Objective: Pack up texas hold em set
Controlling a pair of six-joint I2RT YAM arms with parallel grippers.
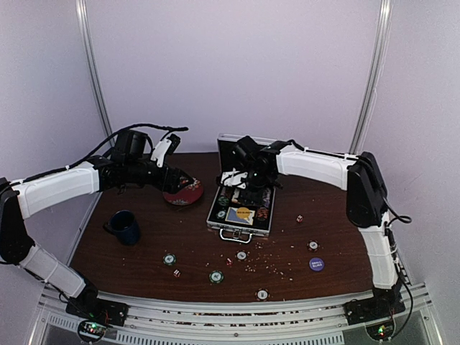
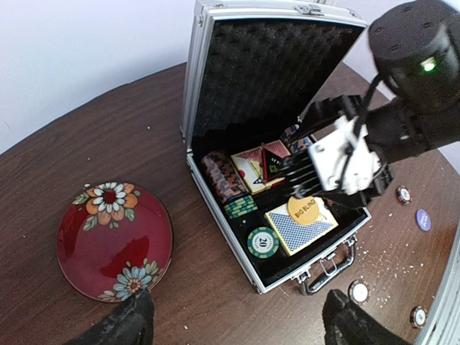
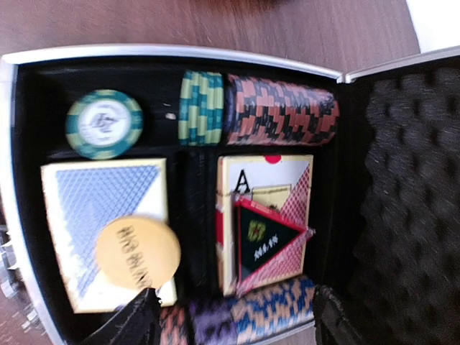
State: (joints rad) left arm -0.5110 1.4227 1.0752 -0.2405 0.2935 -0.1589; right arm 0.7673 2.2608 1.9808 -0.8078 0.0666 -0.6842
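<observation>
We are mid-pack: the open case (image 1: 241, 208) sits mid-worktop (image 1: 338, 223), our right jaws apart and empty over its tray, left jaws wide apart near the red plate (image 2: 113, 241), so next we likely must fetch the loose chips (image 1: 216, 276) scattered nearby.
</observation>
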